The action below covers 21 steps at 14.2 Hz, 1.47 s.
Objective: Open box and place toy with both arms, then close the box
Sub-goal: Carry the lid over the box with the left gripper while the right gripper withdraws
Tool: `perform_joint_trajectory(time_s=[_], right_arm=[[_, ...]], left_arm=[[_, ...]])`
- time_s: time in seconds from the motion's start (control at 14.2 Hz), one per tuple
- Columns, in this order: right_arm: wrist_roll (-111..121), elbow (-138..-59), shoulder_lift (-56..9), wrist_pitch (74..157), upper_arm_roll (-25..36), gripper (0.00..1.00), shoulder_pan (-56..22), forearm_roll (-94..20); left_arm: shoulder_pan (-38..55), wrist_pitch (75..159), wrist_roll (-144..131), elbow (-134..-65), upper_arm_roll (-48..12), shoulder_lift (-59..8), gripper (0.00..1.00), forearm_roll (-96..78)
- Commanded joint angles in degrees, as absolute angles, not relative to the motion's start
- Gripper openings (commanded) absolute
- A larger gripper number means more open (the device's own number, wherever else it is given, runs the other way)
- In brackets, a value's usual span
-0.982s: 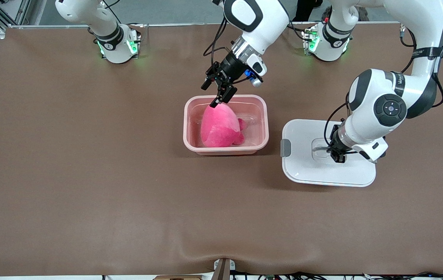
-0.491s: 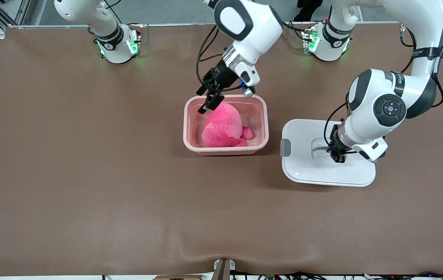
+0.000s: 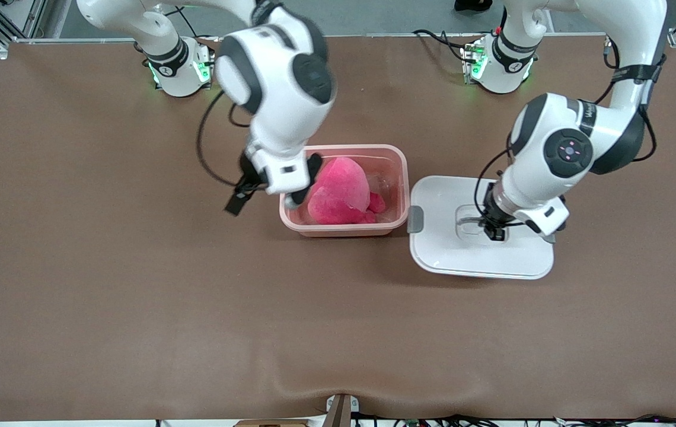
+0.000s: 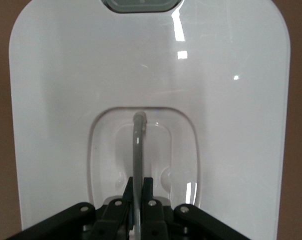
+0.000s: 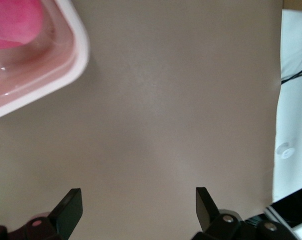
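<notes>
The pink box (image 3: 402, 178) stands open mid-table with the hot-pink toy (image 3: 341, 191) lying inside it. Its white lid (image 3: 516, 258) is beside it, toward the left arm's end of the table. My left gripper (image 3: 490, 229) is shut on the lid's grey handle (image 4: 138, 145) in the recessed centre; in the left wrist view the left gripper (image 4: 138, 186) pinches it. My right gripper (image 3: 265, 200) is open and empty, over the table at the box's end toward the right arm. The right wrist view shows the right gripper (image 5: 137, 205) over bare mat, the box (image 5: 73, 60) and toy (image 5: 11, 20) at one corner.
A brown mat (image 3: 195, 296) covers the whole table. A grey clip (image 3: 415, 219) sits on the lid's edge that faces the box. Both arm bases (image 3: 181, 71) stand along the table's edge farthest from the front camera.
My right gripper has come off the toy and swung out of the box toward the right arm's end. My left gripper has shifted the lid closer to the box.
</notes>
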<state>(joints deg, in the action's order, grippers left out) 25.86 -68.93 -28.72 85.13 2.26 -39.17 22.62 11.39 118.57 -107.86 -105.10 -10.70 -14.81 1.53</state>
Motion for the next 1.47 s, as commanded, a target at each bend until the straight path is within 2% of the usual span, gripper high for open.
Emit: perform_joint_trajectory(time_s=[0.0, 0.28, 0.49, 0.77, 1.12, 1.4], right_arm=[[23.12, -76.36, -22.60, 88.85, 1.05, 1.00, -31.23, 16.11], [22.85, -80.50, -18.20, 89.64, 1.05, 1.00, -19.28, 9.51], [19.36, -82.35, -15.92, 89.30, 1.05, 1.00, -13.37, 8.09], [5.40, -87.08, -10.83, 88.24, 1.23, 1.00, -10.11, 8.09], [1.05, -96.93, -3.00, 94.47, 1.14, 1.00, -6.25, 7.48], [1.05, -97.29, -1.76, 93.87, 1.23, 1.00, -2.03, 0.45]], left_arm=[[11.42, 118.30, -112.83, -104.86, -14.31, -13.18, 0.00, 2.46], [11.95, 117.95, -117.76, -103.54, -17.31, -13.53, 0.00, 2.46], [15.10, 117.86, -122.33, -101.70, -17.58, -14.06, 0.00, 2.46], [19.24, 117.51, -125.50, -100.03, -17.49, -15.29, 0.00, 2.55], [23.02, 116.20, -132.53, -95.55, -17.31, -19.06, 0.00, 2.55], [27.23, 114.87, -139.46, -92.64, -17.05, -22.32, 0.00, 6.39]])
